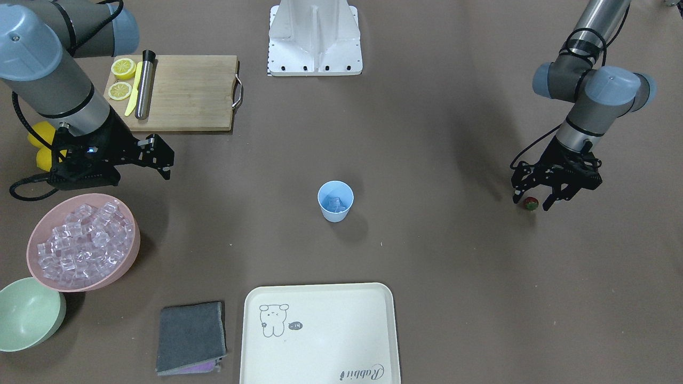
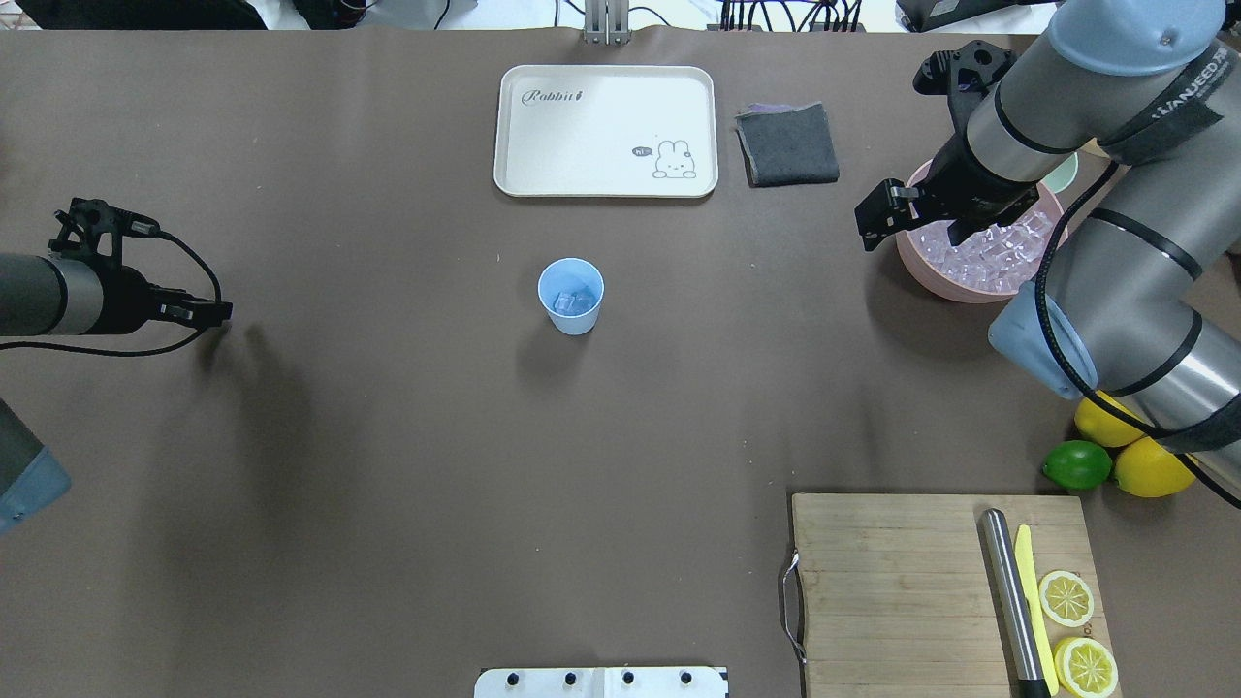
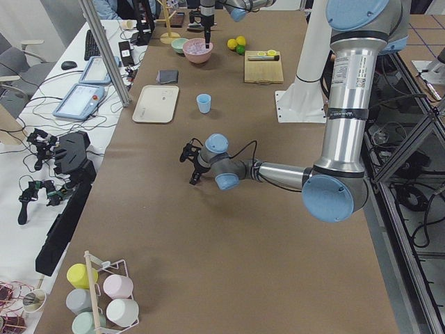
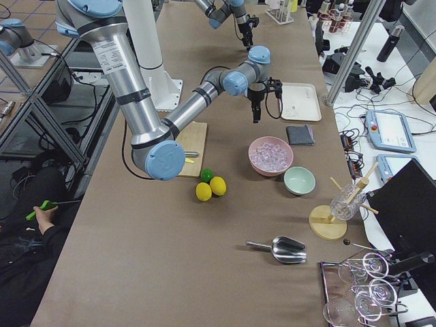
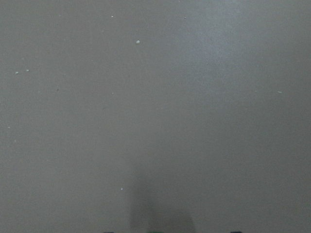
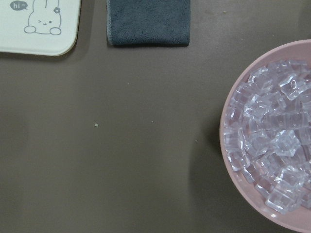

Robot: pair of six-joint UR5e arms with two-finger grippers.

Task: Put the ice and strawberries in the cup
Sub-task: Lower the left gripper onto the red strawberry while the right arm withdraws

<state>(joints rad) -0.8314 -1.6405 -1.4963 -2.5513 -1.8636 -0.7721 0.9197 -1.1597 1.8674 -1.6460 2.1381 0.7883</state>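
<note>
At the table's left end, the left gripper [image 1: 531, 205] straddles the strawberry [image 1: 530, 202] on the table, jaws apart. The right gripper [image 2: 909, 237], jaws also apart, hovers at the pink bowl [image 1: 128, 256] of ice [image 1: 80, 242]. The cup [image 1: 335, 213] holds some ice.

Matt brown desk [image 1: 453, 256], glossy clear ice cubes [image 6: 272, 145], smooth pink plastic bowl [image 1: 129, 258], light-blue plastic cup [image 1: 336, 214], grainy wooden board [image 1: 187, 96], polished metal rod [image 1: 143, 90], soft grey cloth [image 6: 148, 22], smooth cream tray [image 1: 331, 330].
</note>
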